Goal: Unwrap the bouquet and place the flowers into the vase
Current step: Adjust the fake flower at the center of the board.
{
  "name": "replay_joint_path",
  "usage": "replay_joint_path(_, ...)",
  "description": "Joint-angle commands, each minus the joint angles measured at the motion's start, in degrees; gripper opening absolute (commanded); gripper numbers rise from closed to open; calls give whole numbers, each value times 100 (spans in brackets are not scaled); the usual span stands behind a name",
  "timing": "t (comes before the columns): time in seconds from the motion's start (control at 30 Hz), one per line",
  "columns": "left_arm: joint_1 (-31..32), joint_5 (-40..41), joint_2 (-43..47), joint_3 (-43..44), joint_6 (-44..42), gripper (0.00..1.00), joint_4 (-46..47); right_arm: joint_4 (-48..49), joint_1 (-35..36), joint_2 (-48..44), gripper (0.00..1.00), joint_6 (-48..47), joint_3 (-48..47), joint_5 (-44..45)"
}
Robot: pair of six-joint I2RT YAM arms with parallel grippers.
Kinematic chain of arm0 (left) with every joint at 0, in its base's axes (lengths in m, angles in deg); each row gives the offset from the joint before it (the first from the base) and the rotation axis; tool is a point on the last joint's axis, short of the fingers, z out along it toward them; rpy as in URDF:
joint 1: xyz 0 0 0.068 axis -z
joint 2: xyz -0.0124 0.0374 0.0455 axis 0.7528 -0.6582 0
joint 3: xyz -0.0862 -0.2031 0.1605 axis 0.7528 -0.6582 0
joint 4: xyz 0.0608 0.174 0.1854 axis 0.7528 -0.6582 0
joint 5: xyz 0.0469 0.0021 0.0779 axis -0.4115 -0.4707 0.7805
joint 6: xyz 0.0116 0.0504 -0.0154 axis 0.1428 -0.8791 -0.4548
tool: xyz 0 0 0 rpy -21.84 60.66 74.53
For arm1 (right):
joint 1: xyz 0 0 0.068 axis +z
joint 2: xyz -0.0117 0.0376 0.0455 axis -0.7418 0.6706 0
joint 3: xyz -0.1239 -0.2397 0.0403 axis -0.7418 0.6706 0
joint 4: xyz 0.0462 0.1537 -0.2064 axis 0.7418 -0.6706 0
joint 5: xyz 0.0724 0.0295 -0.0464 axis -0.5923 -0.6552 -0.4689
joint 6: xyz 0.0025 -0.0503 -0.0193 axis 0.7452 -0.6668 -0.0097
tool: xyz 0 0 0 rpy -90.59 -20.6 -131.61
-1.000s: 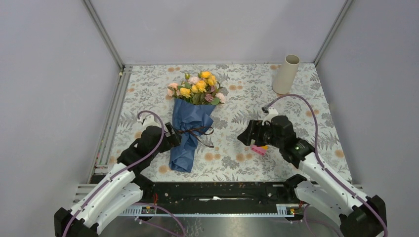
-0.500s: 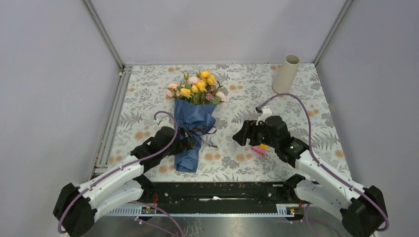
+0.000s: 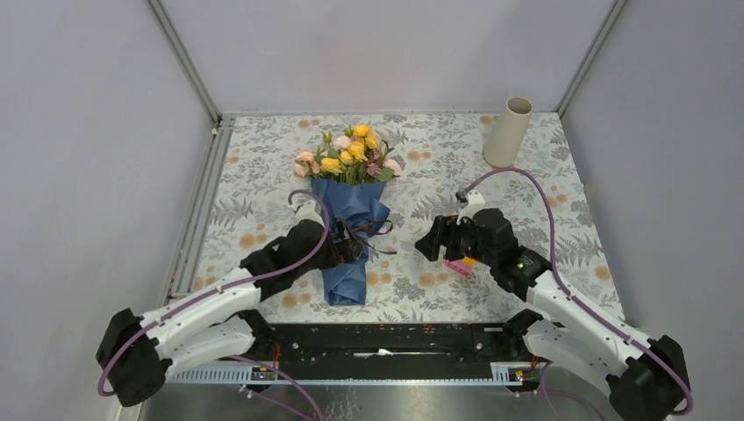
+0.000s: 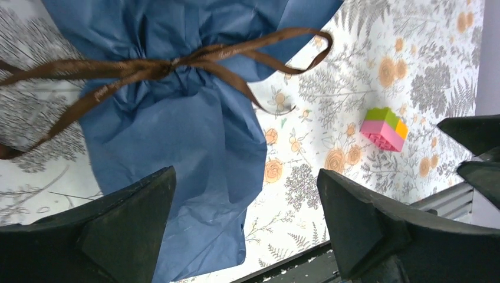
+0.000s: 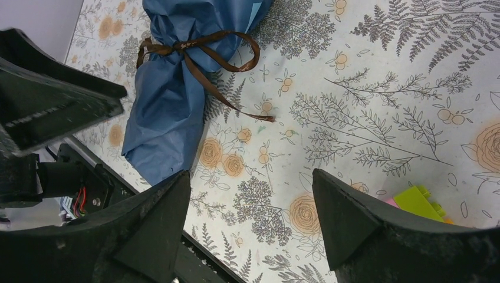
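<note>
The bouquet (image 3: 349, 210) lies on the floral cloth, its flowers (image 3: 351, 156) pointing to the far side, blue paper tied with a brown ribbon (image 4: 153, 68). My left gripper (image 3: 347, 249) hovers open over the paper's lower part (image 4: 188, 147), just below the bow, with nothing between its fingers (image 4: 135, 224). My right gripper (image 3: 430, 239) stands open to the right of the bouquet, over bare cloth; the wrapped stem end (image 5: 171, 94) and ribbon (image 5: 194, 44) show ahead of it. The beige vase (image 3: 507, 132) stands upright at the far right corner.
A small pink, green and orange toy block (image 3: 460, 264) lies on the cloth under the right wrist, also seen as the block (image 4: 384, 128). A black rail (image 3: 386, 338) runs along the table's near edge. Grey walls enclose three sides.
My left arm has swung right onto the bouquet's lower wrap; the bouquet has shifted slightly right. My right gripper has edged a little left.
</note>
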Motion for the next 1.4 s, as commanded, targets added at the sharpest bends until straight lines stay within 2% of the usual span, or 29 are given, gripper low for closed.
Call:
replay_joint_path(0.0, -60, 695, 477, 732, -638, 99, -830, 61, 94, -196, 82, -410, 20, 38)
replay_joint_path(0.17, -1199, 49, 660, 712, -1095, 99, -1251, 254, 307, -146, 82, -687, 54, 44)
replay_joint_path(0.3, -1790, -92, 615, 377, -920, 99, -1450, 379, 529, -21, 82, -707, 27, 151)
replay_joint_path(0.37, -1938, -86, 564, 178, -741, 95, -1541, 425, 597, 18, 82, -655, 53, 137)
replay_joint_path(0.53, -1961, 157, 1091, -273, -337, 91, -1731, 785, 693, 107, 82, -552, 132, 126)
replay_joint_path(0.67, -1963, -246, 1510, -641, -102, 86, -1561, 876, 688, 155, 82, -514, 214, 191)
replay_joint_path(0.93, -1904, -1091, 1819, -1330, 345, 76, -494, 1095, 701, 245, 81, -340, 284, 162)
replay_joint_path(1.1, -1794, -923, 1754, -1514, 310, 68, -35, 1102, 700, 208, 81, -308, 303, 159)
replay_joint_path(1.27, -1746, -599, 1797, -1959, 371, 67, 791, 1058, 694, 258, 82, -338, 293, 160)
replay_joint_path(1.37, -1690, -527, 1770, -2095, 421, 66, 1089, 1159, 722, 338, 88, -345, 341, 80)
